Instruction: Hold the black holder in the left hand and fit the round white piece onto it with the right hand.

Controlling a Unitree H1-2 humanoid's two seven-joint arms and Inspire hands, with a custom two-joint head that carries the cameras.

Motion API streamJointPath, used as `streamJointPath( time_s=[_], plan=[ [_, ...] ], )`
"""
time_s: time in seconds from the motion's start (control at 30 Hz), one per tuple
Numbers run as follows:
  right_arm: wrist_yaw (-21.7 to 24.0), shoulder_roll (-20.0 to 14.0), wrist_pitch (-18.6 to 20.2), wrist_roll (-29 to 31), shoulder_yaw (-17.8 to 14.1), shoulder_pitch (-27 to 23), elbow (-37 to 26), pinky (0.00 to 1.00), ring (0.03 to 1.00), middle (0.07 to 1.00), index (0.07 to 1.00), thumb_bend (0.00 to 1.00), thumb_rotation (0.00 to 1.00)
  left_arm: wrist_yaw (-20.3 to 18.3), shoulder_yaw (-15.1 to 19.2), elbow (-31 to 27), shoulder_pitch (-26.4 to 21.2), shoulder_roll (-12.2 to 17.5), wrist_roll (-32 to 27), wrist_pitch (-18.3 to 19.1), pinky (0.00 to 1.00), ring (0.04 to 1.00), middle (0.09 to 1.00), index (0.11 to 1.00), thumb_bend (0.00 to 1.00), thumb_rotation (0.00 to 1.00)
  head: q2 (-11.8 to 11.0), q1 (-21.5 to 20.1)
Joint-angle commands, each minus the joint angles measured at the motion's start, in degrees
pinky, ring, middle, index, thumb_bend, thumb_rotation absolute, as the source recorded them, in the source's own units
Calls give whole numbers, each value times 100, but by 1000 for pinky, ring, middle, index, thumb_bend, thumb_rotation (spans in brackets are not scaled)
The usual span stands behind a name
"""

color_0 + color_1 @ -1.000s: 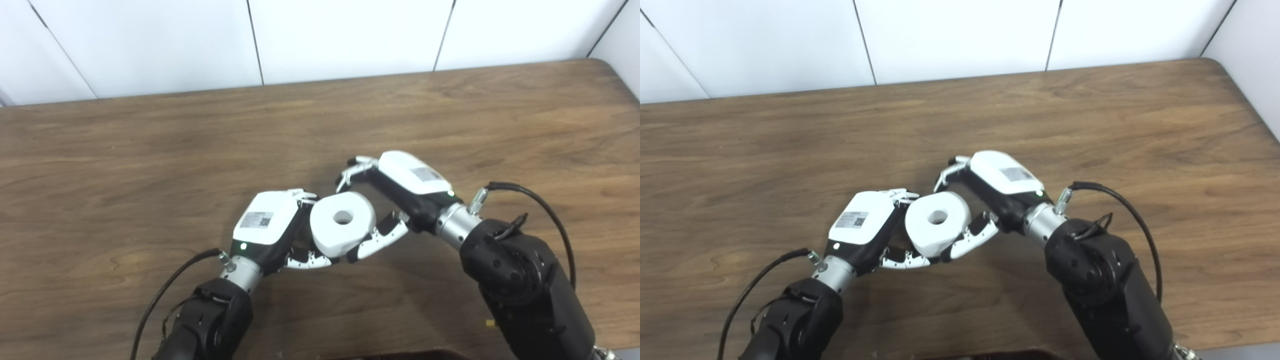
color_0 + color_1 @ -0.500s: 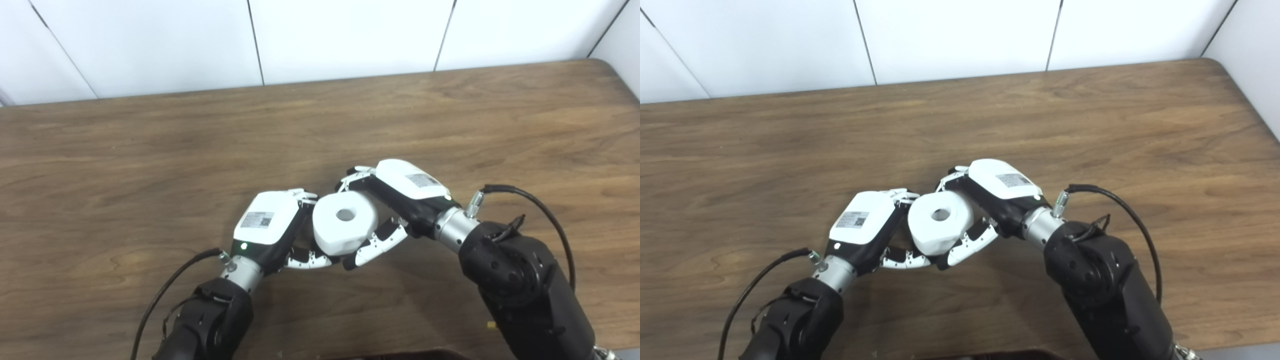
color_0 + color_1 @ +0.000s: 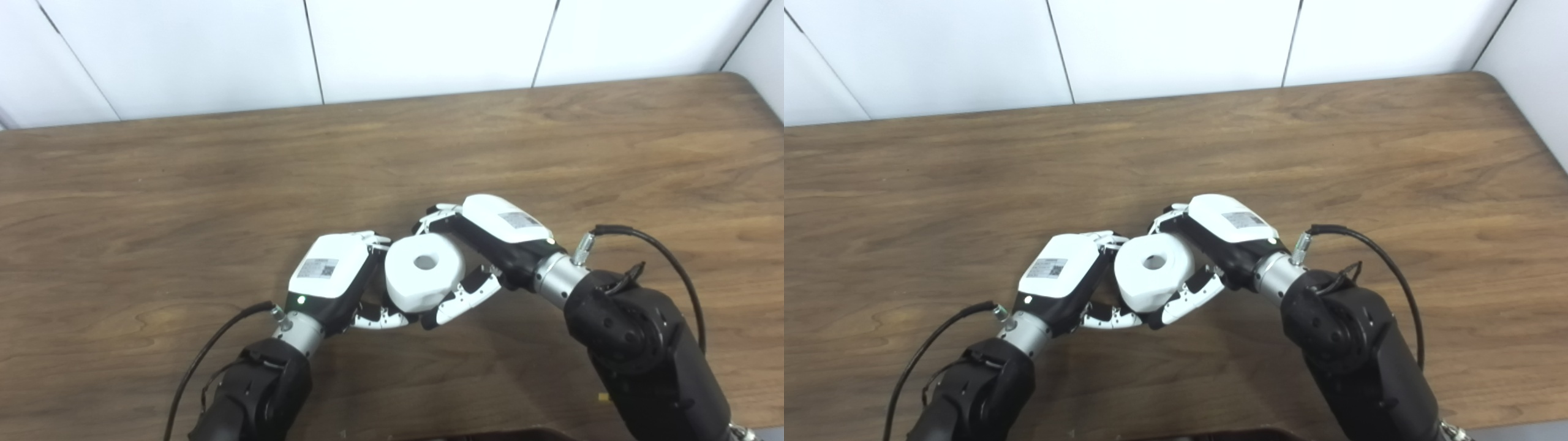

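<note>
Both hands meet low-centre over the wooden table point(image 3: 184, 184), round white piece point(image 3: 422, 271) between them. Right hand point(image 3: 490, 236) comes in from the right side, back shell up, fingers point(image 3: 436, 215) curled over the far edge of the white piece, thumb point(image 3: 460, 297) hooked under its near side, but it's opening around the piece. White piece sits just left of the right palm, centre hole facing up and slightly toward camera, tilted a bit. Left hand point(image 3: 334, 275) is directly left of the piece, touching its left side; its fingertips point(image 3: 375, 239) peek past the shell at the top, thumb point(image 3: 375, 317) curves under the piece's near-left edge, almost touching the right thumb. Black holder hidden behind left shell and white piece, can't make it out, so can't tell what the left hand is closed on or whether the piece is seated. Black cables point(image 3: 649, 242) loop off both wrists. White panel wall point(image 3: 429, 43) behind the table
</note>
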Motion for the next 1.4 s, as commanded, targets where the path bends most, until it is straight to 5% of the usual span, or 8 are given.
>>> streamJointPath(
  time_s=[0.0,0.57,1.37],
  plan=[
    [-15,-58,18,81,-147,-257,-157,797,913,817,701,1000,409,-362,-161,256,123,32,1,7,834,858,795,487,520,50,-5,-5],
    [652,-167,378,266,-615,-1024,-539,767,925,816,689,1000,420,-265,-151,367,99,57,-31,-51,822,853,790,487,520,49,-21,-19],
    [1005,-191,370,232,-995,-1313,-637,755,918,816,707,1000,438,-315,-34,397,77,106,-82,41,828,856,784,492,522,61,-114,34]
  ],
)
